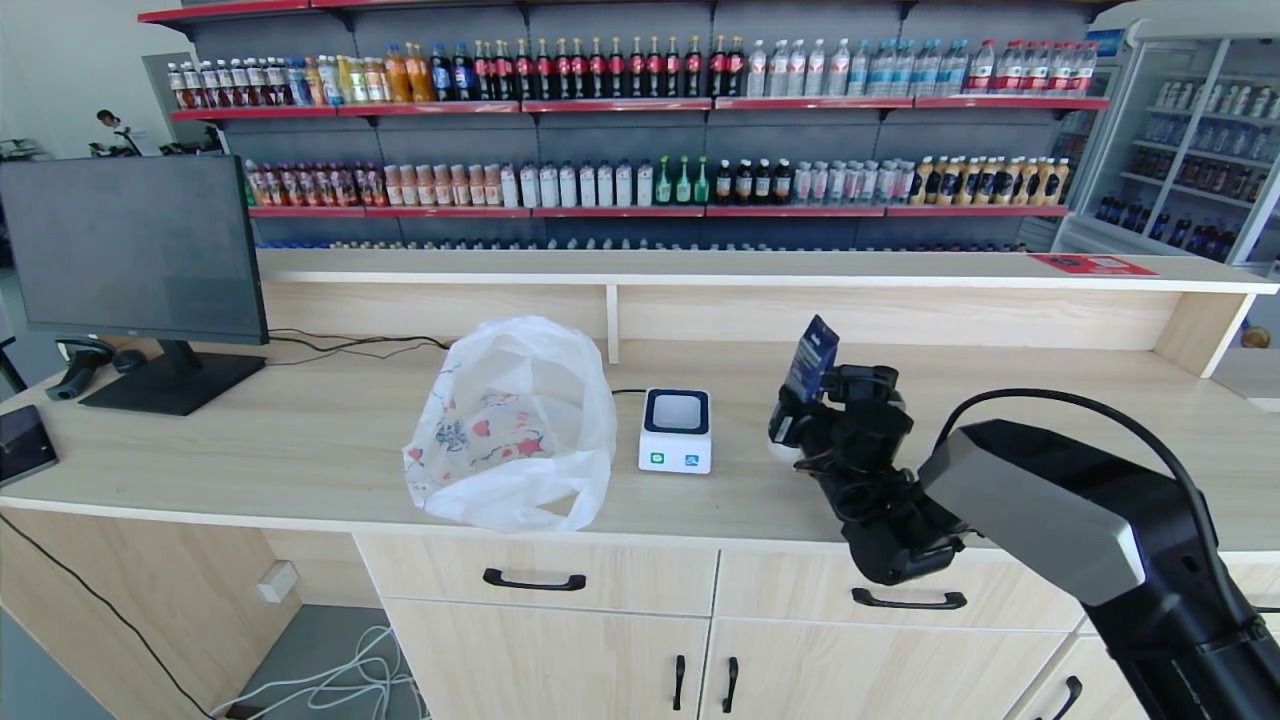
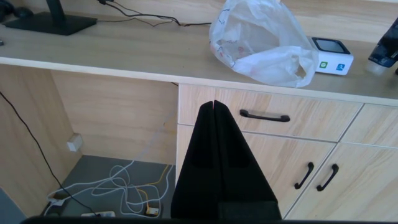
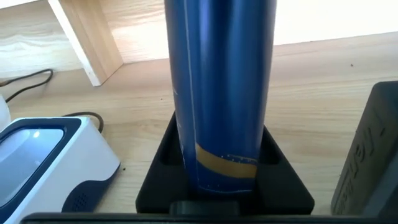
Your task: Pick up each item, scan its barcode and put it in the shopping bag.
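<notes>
My right gripper is shut on a dark blue packet, held upright above the counter just right of the white barcode scanner. In the right wrist view the blue packet stands between the fingers, with the scanner close beside it. The translucent white shopping bag with red print sits on the counter left of the scanner. My left gripper is shut and empty, held level and pointing forward, back from the counter, with the bag and scanner ahead of it.
A black monitor and a handheld scanner stand at the counter's left end, with cables behind. A raised wooden shelf runs along the back of the counter. Drink shelves fill the wall behind.
</notes>
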Tool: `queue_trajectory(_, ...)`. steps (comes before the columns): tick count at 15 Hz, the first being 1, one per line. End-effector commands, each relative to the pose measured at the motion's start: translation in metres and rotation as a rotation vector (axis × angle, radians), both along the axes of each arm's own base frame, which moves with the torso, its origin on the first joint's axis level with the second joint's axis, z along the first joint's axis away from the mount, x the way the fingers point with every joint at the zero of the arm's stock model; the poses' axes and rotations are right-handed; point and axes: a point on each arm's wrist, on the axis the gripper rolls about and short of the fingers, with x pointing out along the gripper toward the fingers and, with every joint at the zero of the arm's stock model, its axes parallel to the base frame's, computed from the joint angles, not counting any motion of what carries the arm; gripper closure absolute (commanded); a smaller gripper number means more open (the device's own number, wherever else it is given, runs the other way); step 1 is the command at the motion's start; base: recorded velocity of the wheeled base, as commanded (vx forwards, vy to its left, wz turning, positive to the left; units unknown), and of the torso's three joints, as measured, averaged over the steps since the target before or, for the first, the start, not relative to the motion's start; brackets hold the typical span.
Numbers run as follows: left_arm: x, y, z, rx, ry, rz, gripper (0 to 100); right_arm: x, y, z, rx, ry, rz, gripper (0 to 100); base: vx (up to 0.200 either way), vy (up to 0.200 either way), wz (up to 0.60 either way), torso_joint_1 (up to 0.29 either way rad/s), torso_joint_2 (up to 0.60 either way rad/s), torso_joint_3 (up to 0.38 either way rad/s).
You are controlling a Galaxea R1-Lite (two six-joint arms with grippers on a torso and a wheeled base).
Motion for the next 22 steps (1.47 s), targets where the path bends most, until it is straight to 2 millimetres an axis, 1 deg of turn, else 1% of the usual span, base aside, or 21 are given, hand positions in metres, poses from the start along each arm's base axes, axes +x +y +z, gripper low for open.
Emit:
queue_trajectory(1,0.0,0.0,0.0,-0.001,0.0,0.0,100,-0.001,0.0,0.007,0.006,-0.015,0.002,100,0.0,0.0,0.0,0.0,0.0,0.0)
queue_trajectory(3,0.0,0.0,0.0,-0.001,0.0,0.0,100,-0.002,0.0,0.019,0.012,-0.036,0.003,100,0.0,0.0,0.0,0.0,0.0,0.0)
queue_trajectory(6,0.0,0.0,0.0,-0.001,0.0,0.0,100,-0.018,0.003,0.036,0.01,-0.028,0.017,100,0.0,0.0,0.0,0.0,0.0,0.0)
queue_trajectory(7,0.0,0.0,0.0,-0.001,0.0,0.0,100,-0.028,0.003,0.048,0.015,-0.046,0.021,100,0.0,0.0,0.0,0.0,0.0,0.0)
queue_trajectory(8,0.0,0.0,0.0,-0.001,0.0,0.0,100,-0.036,0.003,0.053,0.014,-0.058,0.024,100,0.0,0.0,0.0,0.0,0.0,0.0)
queue_trajectory(9,0.0,0.0,0.0,-0.001,0.0,0.0,100,-0.04,0.003,0.056,0.017,-0.065,0.025,100,0.0,0.0,0.0,0.0,0.0,0.0)
queue_trajectory(10,0.0,0.0,0.0,-0.001,0.0,0.0,100,-0.054,0.01,0.06,0.032,-0.101,0.05,100,0.0,0.0,0.0,0.0,0.0,0.0)
queue_trajectory(11,0.0,0.0,0.0,-0.001,0.0,0.0,100,-0.063,0.012,0.06,0.03,-0.096,0.057,100,0.0,0.0,0.0,0.0,0.0,0.0)
queue_trajectory(13,0.0,0.0,0.0,-0.001,0.0,0.0,100,-0.087,0.014,0.071,0.038,-0.066,0.052,100,0.0,0.0,0.0,0.0,0.0,0.0)
queue_trajectory(14,0.0,0.0,0.0,-0.001,0.0,0.0,100,-0.093,0.015,0.078,0.037,-0.073,0.057,100,0.0,0.0,0.0,0.0,0.0,0.0)
queue_trajectory(17,0.0,0.0,0.0,-0.001,0.0,0.0,100,-0.116,0.031,0.098,0.044,-0.095,0.11,100,0.0,0.0,0.0,0.0,0.0,0.0)
queue_trajectory(18,0.0,0.0,0.0,-0.001,0.0,0.0,100,-0.121,0.035,0.103,0.048,-0.106,0.125,100,0.0,0.0,0.0,0.0,0.0,0.0)
queue_trajectory(19,0.0,0.0,0.0,-0.001,0.0,0.0,100,-0.133,0.039,0.113,0.053,-0.117,0.15,100,0.0,0.0,0.0,0.0,0.0,0.0)
queue_trajectory(22,0.0,0.0,0.0,-0.001,0.0,0.0,100,-0.153,0.032,0.126,0.043,-0.121,0.157,100,0.0,0.0,0.0,0.0,0.0,0.0)
